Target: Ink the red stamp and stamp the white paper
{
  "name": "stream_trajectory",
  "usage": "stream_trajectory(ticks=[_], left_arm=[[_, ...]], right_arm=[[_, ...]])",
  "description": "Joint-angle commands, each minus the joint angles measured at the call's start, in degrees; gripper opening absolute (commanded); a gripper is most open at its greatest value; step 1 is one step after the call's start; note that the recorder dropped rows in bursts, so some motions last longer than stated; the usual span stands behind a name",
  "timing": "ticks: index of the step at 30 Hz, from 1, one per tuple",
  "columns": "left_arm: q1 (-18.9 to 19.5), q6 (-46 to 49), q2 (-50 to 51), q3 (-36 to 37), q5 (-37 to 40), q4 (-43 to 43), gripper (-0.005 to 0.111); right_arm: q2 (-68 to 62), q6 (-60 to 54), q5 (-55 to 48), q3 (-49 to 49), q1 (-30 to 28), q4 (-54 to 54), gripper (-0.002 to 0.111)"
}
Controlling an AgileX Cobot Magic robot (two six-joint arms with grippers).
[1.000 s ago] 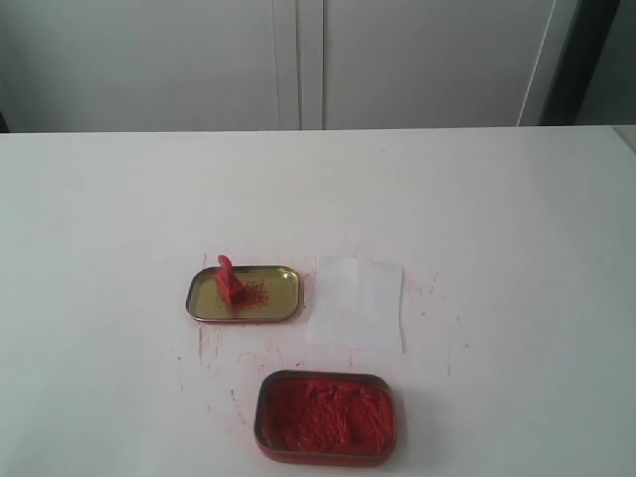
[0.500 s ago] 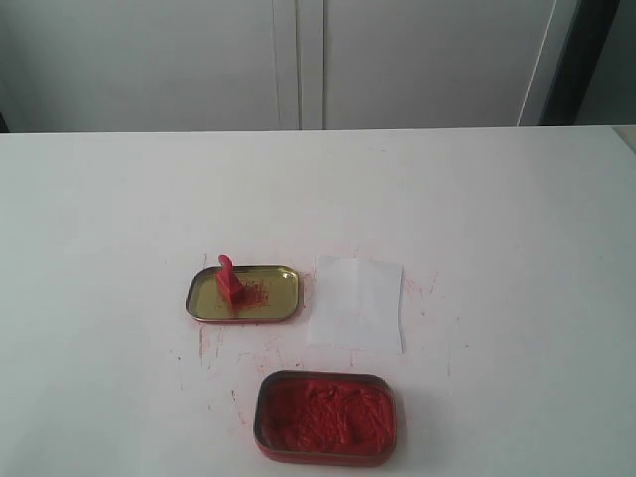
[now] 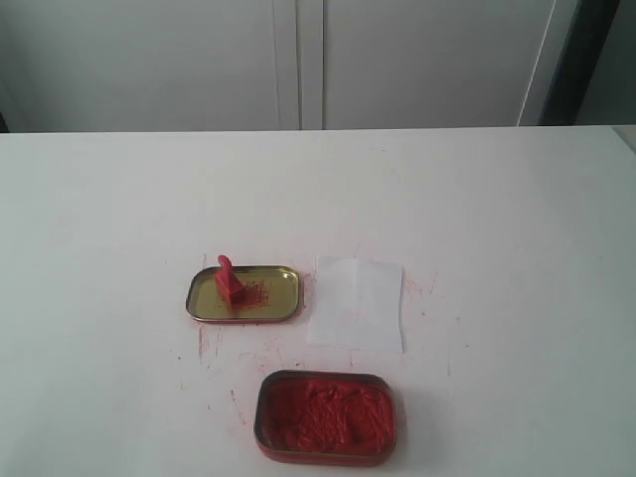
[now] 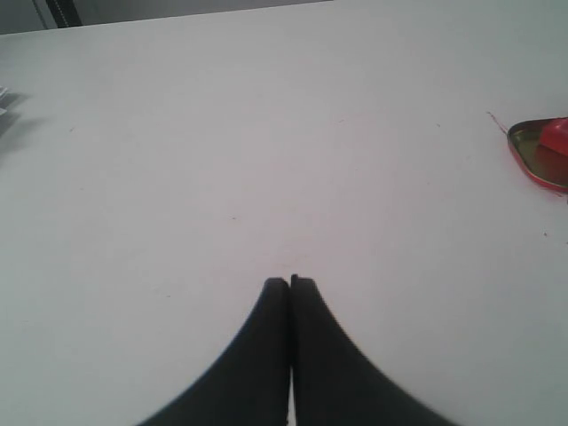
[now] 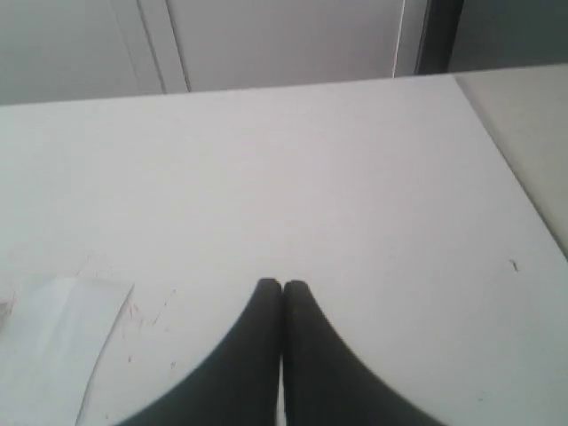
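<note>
The red stamp point(image 3: 229, 279) stands upright in a shallow gold tin lid point(image 3: 268, 301) at the table's middle. The white paper point(image 3: 357, 302) lies flat just right of that lid. Neither gripper shows in the exterior view. In the left wrist view my left gripper point(image 4: 289, 282) is shut on nothing above bare tabletop, with the red stamp point(image 4: 555, 135) and the gold tin lid point(image 4: 529, 156) far off at the frame's edge. My right gripper point(image 5: 282, 286) is likewise shut and empty, and a corner of the white paper point(image 5: 53, 342) shows beside it.
A rectangular tin of red ink paste point(image 3: 326, 416) sits open near the front edge, below the paper. Red smears point(image 3: 214, 348) mark the tabletop around the tins. White cabinet doors point(image 3: 298, 60) stand behind the table. The table's right edge point(image 5: 519, 186) shows in the right wrist view.
</note>
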State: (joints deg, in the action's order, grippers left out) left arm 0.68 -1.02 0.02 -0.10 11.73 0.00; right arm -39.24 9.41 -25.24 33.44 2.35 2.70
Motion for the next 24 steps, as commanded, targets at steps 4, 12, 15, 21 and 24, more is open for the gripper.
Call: stream_trajectory(ticks=[4,12,15,21,24], left_arm=[[-0.3,-0.2,0.0,0.1,-0.1,-0.3,0.000],[-0.3,-0.2,0.0,0.1,-0.1,-0.3,0.000],[-0.3,-0.2,0.0,0.1,-0.1,-0.3,0.000],[-0.3,-0.2,0.0,0.1,-0.1,-0.3,0.000],[-0.3,-0.2,0.0,0.1,-0.1,-0.3,0.000]], right_arm=[[-10.3,-3.0,-4.7,5.5,-0.2,-2.7,0.000],[-20.5,-7.2,-8.2,10.9,-0.2,-6.1,0.000],[-24.2,-9.8,-9.3,12.2,-0.2,-8.8,0.000],[-30.5,-13.9,-9.2,13.9,-0.2,-12.6,0.000],[-32.2,-17.7,-9.0,13.9,-0.2,-14.2,0.000]])
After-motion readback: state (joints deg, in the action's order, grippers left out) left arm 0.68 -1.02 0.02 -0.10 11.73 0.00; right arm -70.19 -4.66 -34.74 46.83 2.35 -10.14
